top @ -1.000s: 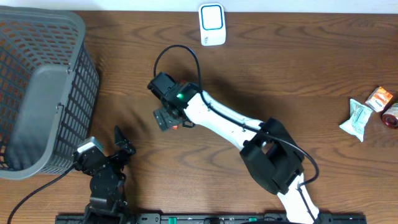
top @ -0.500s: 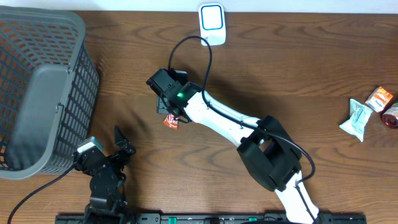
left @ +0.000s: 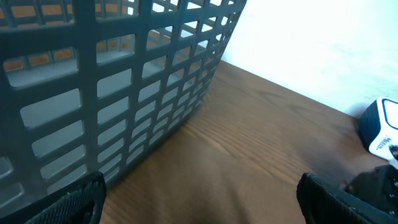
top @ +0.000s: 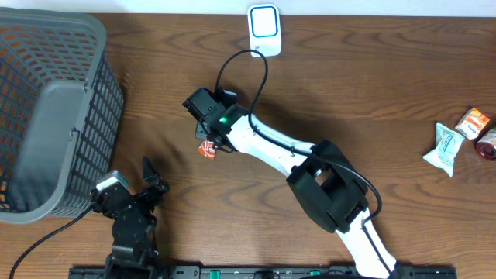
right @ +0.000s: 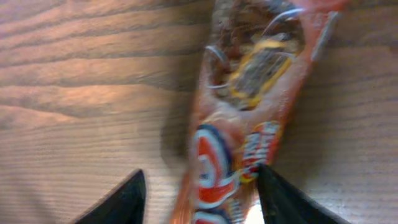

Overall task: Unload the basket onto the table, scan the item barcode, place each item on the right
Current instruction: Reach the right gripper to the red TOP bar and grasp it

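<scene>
While the basket (top: 46,116) sits far left of the scanner (top: 264,29), left fingers (left: 68,202) wide and empty, the right fingers (right: 118,199) stand half-wide astride the snack packet (right: 249,93) below-left of it. Risk: the slick wrapper may squirt sideways or crumple, hiding the barcode.

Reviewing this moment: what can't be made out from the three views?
- Barcode on the snack packet: the right wrist view is blurred and its print is unreadable. Overhead, the packet is small and partly under the right hand.
- Grip: in the right wrist view the fingers flank the packet, but contact is unclear.
- Dark red item: cut off by the right edge of the overhead view.
</scene>
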`<state>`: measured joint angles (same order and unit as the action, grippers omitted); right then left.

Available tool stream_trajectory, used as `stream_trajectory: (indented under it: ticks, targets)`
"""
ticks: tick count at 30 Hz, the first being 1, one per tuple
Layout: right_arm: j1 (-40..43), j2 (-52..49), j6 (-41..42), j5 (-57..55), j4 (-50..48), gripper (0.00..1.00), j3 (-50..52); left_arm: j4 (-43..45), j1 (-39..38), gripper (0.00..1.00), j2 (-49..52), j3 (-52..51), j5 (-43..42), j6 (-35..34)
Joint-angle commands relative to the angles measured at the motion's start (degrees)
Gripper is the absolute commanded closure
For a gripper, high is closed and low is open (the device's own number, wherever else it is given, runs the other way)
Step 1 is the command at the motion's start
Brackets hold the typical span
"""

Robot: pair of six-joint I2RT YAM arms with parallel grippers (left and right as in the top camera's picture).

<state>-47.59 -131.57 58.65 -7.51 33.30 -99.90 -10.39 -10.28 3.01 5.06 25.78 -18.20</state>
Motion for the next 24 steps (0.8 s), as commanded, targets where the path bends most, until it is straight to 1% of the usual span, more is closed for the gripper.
stream_trajectory:
  ticks: [1,3,6,8,10,13,17,20,24]
  targets:
    - [1.6,-2.5,1.1,0.5,0.7,0.74,-0.2,-0.2,0.2,0.02,-0.1,-1.5,0.3,-0.1]
    - [2.2,-3.1,0.9,0.8,0.9,0.99,-0.2,-0.2,0.2,0.02,-0.1,-1.5,0.3,-0.1]
    - [2.7,-2.9,-3.3,0.8,1.0,0.99,-0.2,-0.2,0.2,0.02,-0.1,-1.5,0.3,-0.1]
    - [3.0,-1.5,-6.1,0.5,4.2,0.99,-0.4,-0.2,0.2,0.02,-0.1,-1.5,0.3,-0.1]
    - [3.3,0.7,-6.4,-1.7,10.8,0.99,-0.4,-0.2,0.2,0.02,-0.1,-1.5,0.3,-0.1]
    - [4.2,4.7,-6.4,-6.9,25.7,0.98,-0.4,-0.2,0.2,0.02,-0.1,-1.5,0.4,-0.1]
    - [5.1,6.8,-6.4,-8.7,40.4,0.99,-0.4,-0.2,0.2,0.02,-0.1,-1.5,0.3,-0.1]
    - [5.1,6.8,-6.5,-8.7,47.0,0.98,-0.4,-0.2,0.2,0.02,-0.1,-1.5,0.3,-0.1]
    - [5.1,6.8,-6.5,-10.2,50.8,0.98,-0.4,-0.2,0.2,0.02,-0.1,-1.5,0.3,-0.1]
